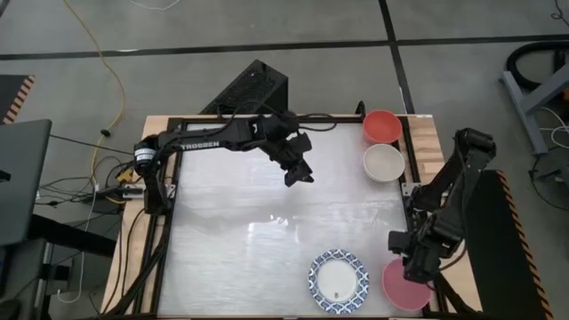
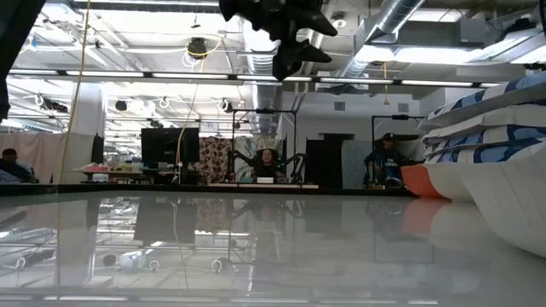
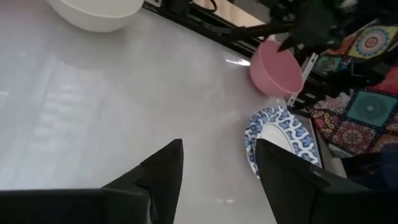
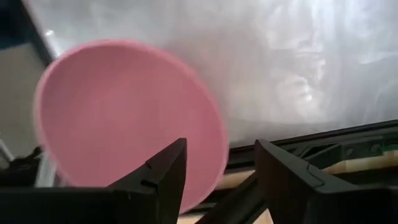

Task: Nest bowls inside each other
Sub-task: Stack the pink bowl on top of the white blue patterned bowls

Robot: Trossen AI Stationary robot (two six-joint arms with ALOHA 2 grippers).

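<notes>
A pink bowl (image 1: 402,286) sits at the table's near right corner. My right gripper (image 4: 221,180) hangs open just above it. One finger is over the bowl's inside and the other is outside its rim (image 4: 219,149). I see no touch. To its left stands a stack of white plates with blue patterned rims (image 1: 339,281), nested as the low view (image 2: 486,119) shows. A red bowl (image 1: 380,126) and a cream-white bowl (image 1: 384,162) stand at the far right. My left gripper (image 1: 299,171) hovers open, high over the table's far middle, holding nothing.
The black frame rail (image 4: 323,146) runs along the table's right edge beside the pink bowl. The white tabletop (image 1: 240,222) lies bare across its left and middle. People sit in the room beyond the table's far edge (image 2: 267,162).
</notes>
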